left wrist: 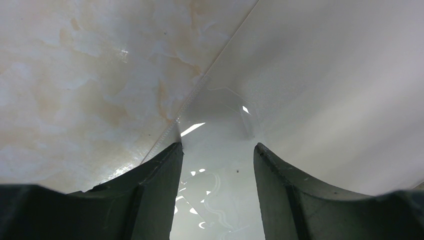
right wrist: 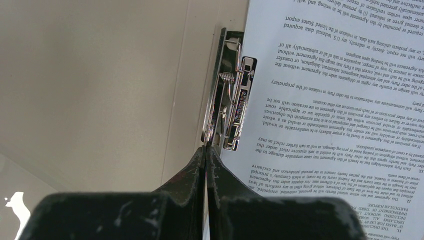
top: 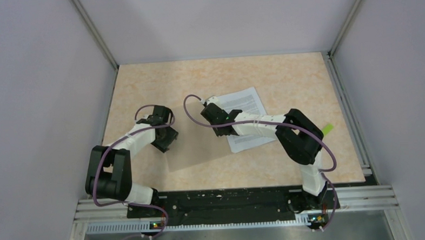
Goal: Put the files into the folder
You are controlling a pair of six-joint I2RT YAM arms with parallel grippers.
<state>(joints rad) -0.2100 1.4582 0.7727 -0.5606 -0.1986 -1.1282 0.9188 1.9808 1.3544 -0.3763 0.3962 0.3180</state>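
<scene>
While the right hand (right wrist: 206,150) is seen pressed together, its tips are set against the near end of the folder's metal clip (right wrist: 230,95); whether anything thin is pinched cannot be told. The files (right wrist: 325,100) are laid printed side up just beside that clip. The left hand (left wrist: 216,150) is held spread at the edge of the folder (left wrist: 325,75), above the bench (left wrist: 75,75).

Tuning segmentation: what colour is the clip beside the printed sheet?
Shiny silver metal clip; best in right wrist view.
</scene>
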